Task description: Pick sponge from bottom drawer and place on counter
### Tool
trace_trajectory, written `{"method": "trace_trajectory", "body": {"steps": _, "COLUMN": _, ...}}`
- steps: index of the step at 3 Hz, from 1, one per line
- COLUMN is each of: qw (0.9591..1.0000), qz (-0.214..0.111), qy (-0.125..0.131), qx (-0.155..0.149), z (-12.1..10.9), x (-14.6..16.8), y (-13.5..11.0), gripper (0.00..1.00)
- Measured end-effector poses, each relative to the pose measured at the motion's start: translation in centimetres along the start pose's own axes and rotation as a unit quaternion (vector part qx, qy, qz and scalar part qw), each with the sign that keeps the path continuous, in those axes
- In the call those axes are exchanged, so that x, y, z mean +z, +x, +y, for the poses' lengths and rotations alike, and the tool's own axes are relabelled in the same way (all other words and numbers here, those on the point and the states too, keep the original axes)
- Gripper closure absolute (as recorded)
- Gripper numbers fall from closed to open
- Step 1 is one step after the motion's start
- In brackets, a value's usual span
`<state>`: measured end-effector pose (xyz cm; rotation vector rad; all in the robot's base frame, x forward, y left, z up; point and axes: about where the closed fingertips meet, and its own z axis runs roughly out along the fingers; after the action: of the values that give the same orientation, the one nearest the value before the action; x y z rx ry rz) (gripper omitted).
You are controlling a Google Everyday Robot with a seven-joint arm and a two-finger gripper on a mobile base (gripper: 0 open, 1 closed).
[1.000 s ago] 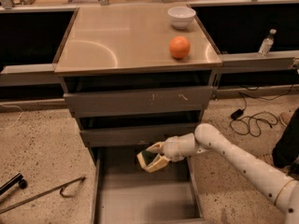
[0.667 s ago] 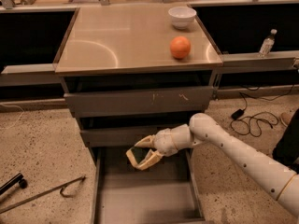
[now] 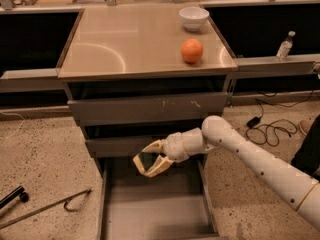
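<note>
My gripper (image 3: 140, 166) hangs over the back of the open bottom drawer (image 3: 160, 215), just below the front of the middle drawer (image 3: 125, 145). It is shut on the sponge (image 3: 148, 159), a small dark green piece showing between the two pale fingers. The white arm reaches in from the lower right. The drawer's grey floor is bare. The tan glossy counter (image 3: 130, 39) tops the cabinet above.
An orange (image 3: 192, 50) and a white bowl (image 3: 194, 18) sit on the counter's right side. A clear bottle (image 3: 284, 46) stands on the grey ledge at right. Black cables (image 3: 265, 129) lie on the floor at right, and a metal rod tool (image 3: 45, 206) at left.
My gripper has moved left and slightly up with the sponge, from the drawer's middle toward the front of the middle drawer.
</note>
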<state>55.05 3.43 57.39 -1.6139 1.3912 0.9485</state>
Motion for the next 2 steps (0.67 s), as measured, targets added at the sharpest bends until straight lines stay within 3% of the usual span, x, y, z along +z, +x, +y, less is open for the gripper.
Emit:
{"method": "trace_trajectory", "body": {"steps": 1, "qw": 0.9979, "qz": -0.010, "qy": -0.008, "qx": -0.063, "z": -2.7, "x": -1.1, "y": -7.9, "gripper": 1.00}}
{"method": "trace_trajectory", "body": {"steps": 2, "qw": 0.9931, "qz": -0.022, "qy": -0.016, "qx": -0.114, "z": -6.0, "x": -3.7, "y": -16.3, "gripper": 1.00}}
